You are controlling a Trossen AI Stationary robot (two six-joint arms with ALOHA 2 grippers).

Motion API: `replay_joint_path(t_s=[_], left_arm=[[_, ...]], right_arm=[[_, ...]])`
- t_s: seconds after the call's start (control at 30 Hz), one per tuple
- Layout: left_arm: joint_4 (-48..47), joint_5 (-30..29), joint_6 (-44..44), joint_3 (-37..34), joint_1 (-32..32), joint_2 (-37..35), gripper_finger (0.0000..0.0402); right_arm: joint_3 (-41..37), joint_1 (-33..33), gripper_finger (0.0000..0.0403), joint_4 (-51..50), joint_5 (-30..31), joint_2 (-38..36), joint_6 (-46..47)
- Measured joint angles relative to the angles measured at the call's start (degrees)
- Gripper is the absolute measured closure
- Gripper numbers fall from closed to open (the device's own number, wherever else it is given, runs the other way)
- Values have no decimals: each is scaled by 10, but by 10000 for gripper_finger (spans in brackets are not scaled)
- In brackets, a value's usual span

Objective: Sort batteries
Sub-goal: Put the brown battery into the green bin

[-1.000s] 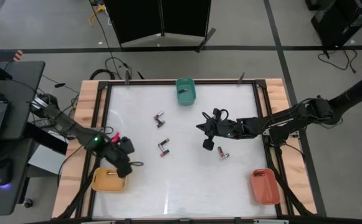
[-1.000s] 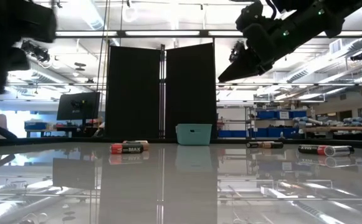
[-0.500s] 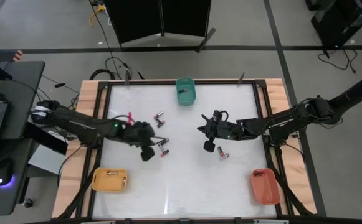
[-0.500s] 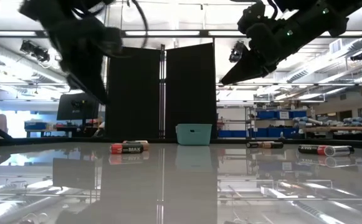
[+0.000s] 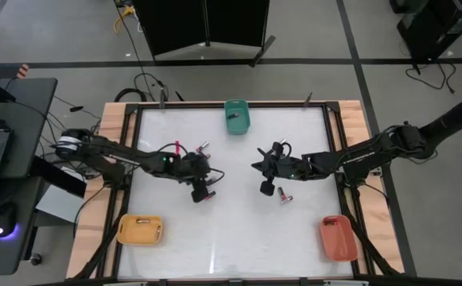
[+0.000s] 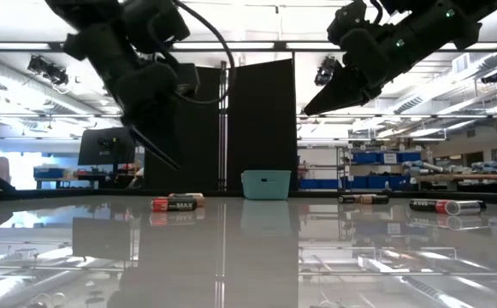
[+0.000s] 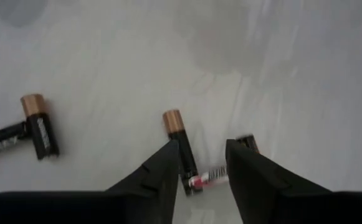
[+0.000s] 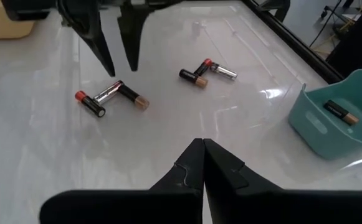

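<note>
High view. The white table fills the middle of the frame. The left gripper hangs left of centre with its fingers parted, empty, above a group of three batteries that it largely covers. A second group of three batteries lies just above, toward the teal tray at the top centre edge. The right gripper hangs right of centre, fingers pressed together, holding nothing. Two batteries lie just to its lower right. The yellow tray sits at lower left and the orange tray at lower right.

Low view. The left gripper hangs at upper left, above the table. The right gripper points down from the upper right. A battery marked MAX lies left of the teal tray; two more batteries lie at the right edge.

Left wrist view. The two dark fingers stand a narrow gap apart, with a copper-capped battery and a silver one between and beyond them. Another battery lies at the left.

Right wrist view. The closed fingertips meet at bottom centre. One group of three batteries lies below the left gripper; another group of three lies right of it. The teal tray at the right holds one battery.
</note>
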Motion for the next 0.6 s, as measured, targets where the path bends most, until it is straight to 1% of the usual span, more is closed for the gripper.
replay_joint_path(t_s=[0.2, 0.27, 0.43, 0.6], left_arm=[[29, -2, 3, 0, 6, 43, 240], [28, -15, 3, 0, 6, 53, 236], [30, -45, 3, 0, 6, 69, 230], [54, -45, 3, 0, 6, 81, 229]], right_arm=[[0, 0, 383, 0, 1, 0, 9], [0, 0, 385, 0, 1, 0, 9], [0, 0, 390, 0, 1, 0, 8], [0, 0, 382, 0, 1, 0, 7]])
